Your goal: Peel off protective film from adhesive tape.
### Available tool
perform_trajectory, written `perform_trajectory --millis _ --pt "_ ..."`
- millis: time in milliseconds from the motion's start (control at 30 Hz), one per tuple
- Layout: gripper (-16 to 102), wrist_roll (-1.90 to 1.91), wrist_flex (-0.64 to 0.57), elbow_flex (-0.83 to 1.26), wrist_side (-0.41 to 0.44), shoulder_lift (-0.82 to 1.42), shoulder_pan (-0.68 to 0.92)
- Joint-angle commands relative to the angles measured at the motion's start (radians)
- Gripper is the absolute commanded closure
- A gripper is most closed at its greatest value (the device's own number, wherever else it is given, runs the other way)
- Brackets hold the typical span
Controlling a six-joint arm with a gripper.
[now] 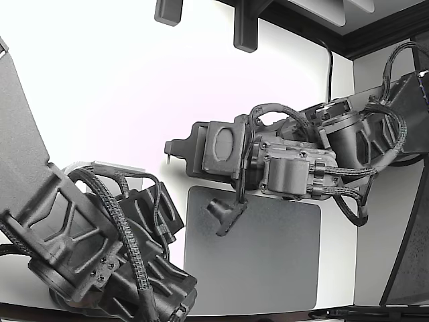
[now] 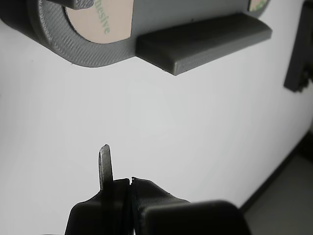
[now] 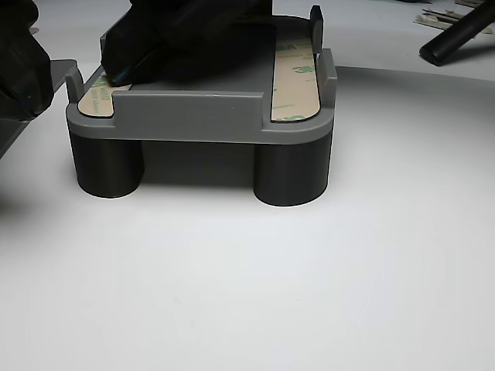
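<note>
A grey fixture (image 2: 161, 44) carries tape strips with pale tan printed film (image 2: 90, 22). In the other view the fixture (image 3: 193, 116) stands on round legs, with one film strip (image 3: 296, 81) along its right side and another (image 3: 97, 97) at its left. A dark second gripper (image 3: 178, 39) rests on top of the fixture, over the left strip. My gripper (image 2: 122, 176) is shut with nothing visible between its jaws. A thin blade-like fingertip (image 2: 105, 164) sticks out, and the gripper is apart from the fixture. In the exterior view my gripper (image 1: 169, 153) points towards that view's left.
The white table (image 1: 120, 87) holds a dark grey mat (image 1: 268, 268) under my arm. The second arm (image 1: 87, 248) fills the exterior view's lower left. Black brackets (image 1: 244, 27) hang at the top. A black rod (image 3: 456, 35) lies behind the fixture.
</note>
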Motion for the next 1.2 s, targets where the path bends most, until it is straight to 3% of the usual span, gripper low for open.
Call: perform_trajectory --millis 0,200,533,1167 --pt "98 -0.026 -0.011 -0.041 -0.017 0.005 -0.008" --pt "98 -0.009 0.038 -0.135 -0.032 -0.110 -0.008" --pt "98 0.015 -0.071 -0.075 0.035 -0.120 0.021" --pt "98 0.107 -0.106 -0.124 0.107 -0.232 0.081"
